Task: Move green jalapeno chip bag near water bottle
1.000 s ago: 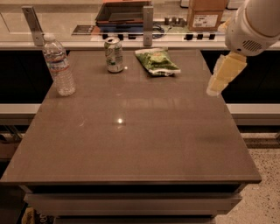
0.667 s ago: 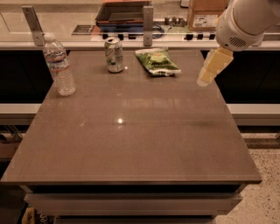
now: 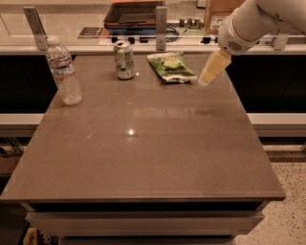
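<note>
I judge nothing done yet: the green jalapeno chip bag point(image 3: 171, 67) lies well apart from the water bottle point(image 3: 63, 72), my gripper point(image 3: 205, 80) just beside the bag, its opening I cannot tell.

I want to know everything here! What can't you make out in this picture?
Camera view, arm: cut off by the top and right edges.
Camera view, tool, beside the green jalapeno chip bag's right end: its height above the table is unclear.
Camera view, cardboard box behind the table: cut by the top edge.
Camera view, water bottle: label print unreadable.
</note>
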{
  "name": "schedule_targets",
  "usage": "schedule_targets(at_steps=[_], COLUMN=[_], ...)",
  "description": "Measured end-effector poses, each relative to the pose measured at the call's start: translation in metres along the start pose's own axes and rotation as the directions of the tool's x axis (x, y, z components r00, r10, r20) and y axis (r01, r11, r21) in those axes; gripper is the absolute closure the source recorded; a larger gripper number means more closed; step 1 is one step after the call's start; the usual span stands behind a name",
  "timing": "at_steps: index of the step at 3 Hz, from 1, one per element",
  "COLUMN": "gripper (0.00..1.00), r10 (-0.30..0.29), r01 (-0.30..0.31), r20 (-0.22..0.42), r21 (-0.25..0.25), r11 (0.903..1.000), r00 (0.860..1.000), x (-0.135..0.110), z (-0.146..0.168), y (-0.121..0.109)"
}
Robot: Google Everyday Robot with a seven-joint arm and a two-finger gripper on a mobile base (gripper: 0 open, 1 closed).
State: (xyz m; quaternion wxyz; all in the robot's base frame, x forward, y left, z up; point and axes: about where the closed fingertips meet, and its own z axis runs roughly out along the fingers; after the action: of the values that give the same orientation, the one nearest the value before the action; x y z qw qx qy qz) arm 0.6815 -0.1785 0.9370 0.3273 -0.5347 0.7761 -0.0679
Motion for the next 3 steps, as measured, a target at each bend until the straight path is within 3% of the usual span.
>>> schedule_targets(at_steps=[1,3], gripper=[0.00,0.00], r10=[0.000,0.050], r01=[0.000,-0.047], r20=[0.000,0.094], r21=[0.000,-0.029], r11=[1.0000,0.9985], r00=[1.000,0.994], x=[0.000,-0.020], z=[0.000,0.031], y=[0.000,-0.012])
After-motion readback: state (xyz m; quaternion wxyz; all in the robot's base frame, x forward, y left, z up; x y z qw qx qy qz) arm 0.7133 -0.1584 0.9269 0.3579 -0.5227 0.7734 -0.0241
